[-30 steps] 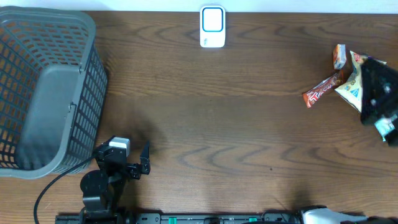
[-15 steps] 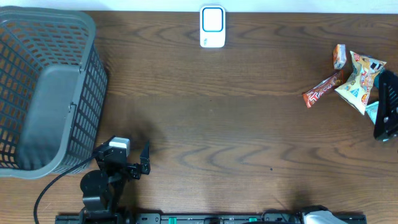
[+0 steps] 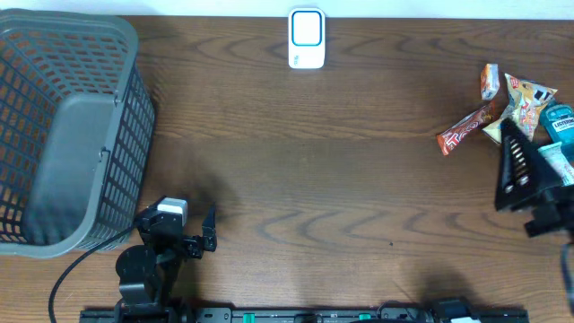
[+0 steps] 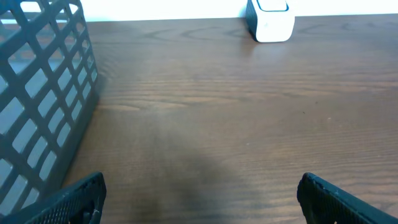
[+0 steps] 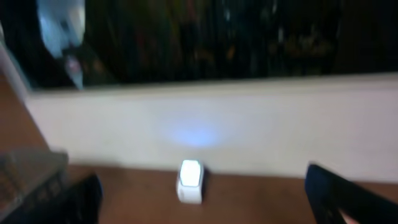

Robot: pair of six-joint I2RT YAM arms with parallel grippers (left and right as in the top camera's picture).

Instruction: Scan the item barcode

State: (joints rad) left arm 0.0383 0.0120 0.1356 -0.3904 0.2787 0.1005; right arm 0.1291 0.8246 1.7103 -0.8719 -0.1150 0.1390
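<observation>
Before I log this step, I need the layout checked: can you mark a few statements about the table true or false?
The basket sits at the left end of the table. True.
The scanner sits inside the basket. False: it stands alone at the far edge, mid-table.
The right gripper grips the red wrapper. False: it is open, and the wrapper lies on the table.
The left gripper is open and empty. True.
</observation>
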